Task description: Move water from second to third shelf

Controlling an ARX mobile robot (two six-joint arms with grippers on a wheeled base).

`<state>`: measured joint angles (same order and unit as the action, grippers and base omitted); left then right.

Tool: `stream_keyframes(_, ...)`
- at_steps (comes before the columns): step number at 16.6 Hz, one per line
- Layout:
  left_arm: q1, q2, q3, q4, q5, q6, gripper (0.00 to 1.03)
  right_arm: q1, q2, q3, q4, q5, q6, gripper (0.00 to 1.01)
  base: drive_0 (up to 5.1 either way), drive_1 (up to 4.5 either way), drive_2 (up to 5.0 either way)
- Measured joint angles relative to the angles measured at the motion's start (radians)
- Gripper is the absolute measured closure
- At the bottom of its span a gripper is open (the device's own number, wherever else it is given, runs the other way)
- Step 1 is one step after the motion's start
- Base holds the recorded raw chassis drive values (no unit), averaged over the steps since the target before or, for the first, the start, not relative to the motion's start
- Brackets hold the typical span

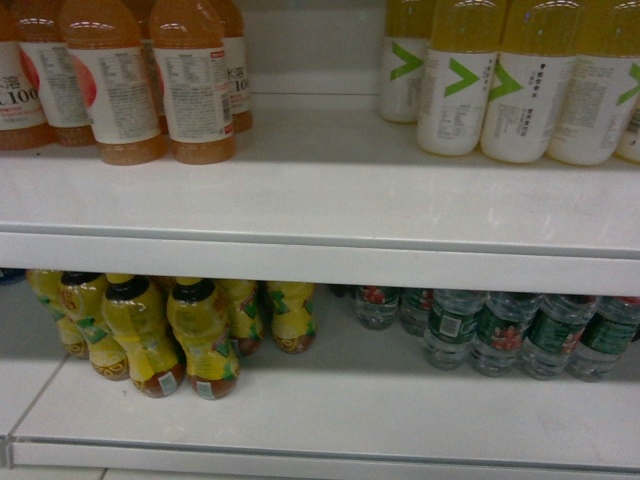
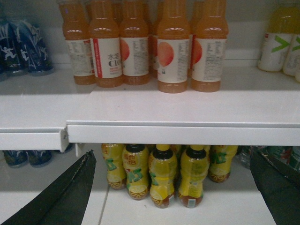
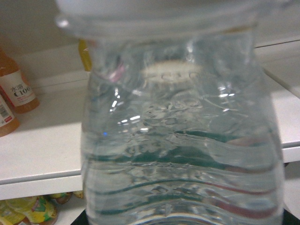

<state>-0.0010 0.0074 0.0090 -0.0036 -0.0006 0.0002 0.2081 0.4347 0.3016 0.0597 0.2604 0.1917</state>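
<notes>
Right wrist view: filled by water bottle (image 3: 183, 136), very close; grip state not visible. Left gripper (image 2: 173, 187) spread wide before shelf edge (image 2: 183, 135). Head view: no arms.

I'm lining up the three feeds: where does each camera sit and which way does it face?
Head: on the robot, facing two shelves; orange bottles above, water bottles lower right; no arm shows.
Left wrist: faces the shelves; dark fingers at the bottom corners, spread.
Right wrist: right behind a water bottle filling the frame.
All three show orange bottles.
</notes>
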Motion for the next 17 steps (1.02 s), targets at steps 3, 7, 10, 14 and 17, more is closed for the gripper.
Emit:
stream_keyframes(3, 0.000, 0.000, 0.000, 0.000, 0.000, 0.000, 0.05, 0.000, 0.002, 0.000, 0.000, 0.000, 0.000, 0.58, -4.7, 2.26, 2.3)
stream_keyframes(7, 0.000, 0.000, 0.000, 0.000, 0.000, 0.000, 0.05, 0.000, 0.002, 0.000, 0.000, -0.002, 0.000, 0.58, -4.7, 2.33, 2.3)
stream_keyframes(10, 0.000, 0.000, 0.000, 0.000, 0.000, 0.000, 0.05, 0.000, 0.000, 0.000, 0.001, -0.002, 0.000, 0.58, -4.8, 2.35, 2.4)
stream_keyframes(14, 0.000, 0.000, 0.000, 0.001, 0.000, 0.000, 0.05, 0.000, 0.001, 0.000, 0.000, -0.002, 0.000, 0.58, -4.8, 2.36, 2.4)
stream_keyframes(17, 0.000, 0.000, 0.000, -0.001, 0.000, 0.000, 0.05, 0.000, 0.002, 0.000, 0.000, -0.002, 0.000, 0.58, -4.9, 2.29, 2.3)
